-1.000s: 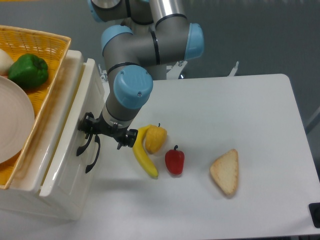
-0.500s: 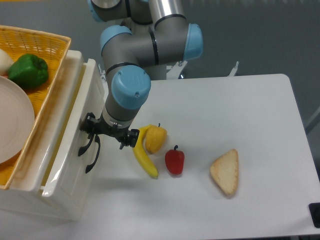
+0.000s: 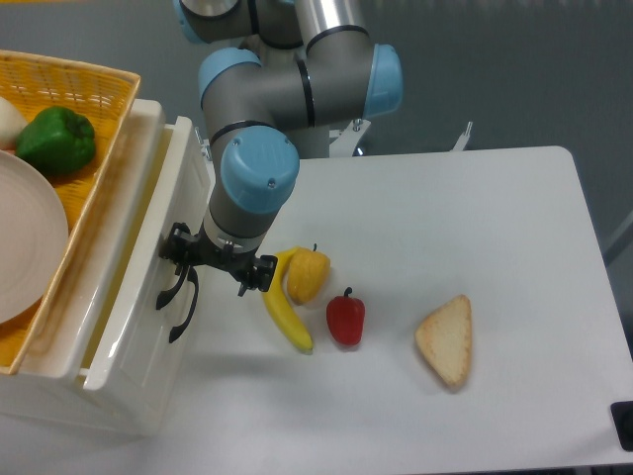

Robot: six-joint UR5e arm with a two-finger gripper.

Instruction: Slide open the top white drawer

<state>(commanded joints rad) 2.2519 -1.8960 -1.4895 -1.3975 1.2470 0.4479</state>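
The top white drawer is the upper of two in the cream cabinet at the left and stands pulled out a little, with a narrow gap behind its front. Its curved black handle sits on the front. My gripper hangs right at the drawer front with its jaws spread. The left fingertip is against the top of the handle, and the right one is over the table near the banana. Nothing is between the jaws.
The lower drawer's handle is just below. A yellow wicker basket with a green pepper and a plate sits on the cabinet. A banana, a yellow fruit, a red pepper and a bread slice lie on the table.
My gripper has shifted slightly right, and the top drawer front has come out a little with it.
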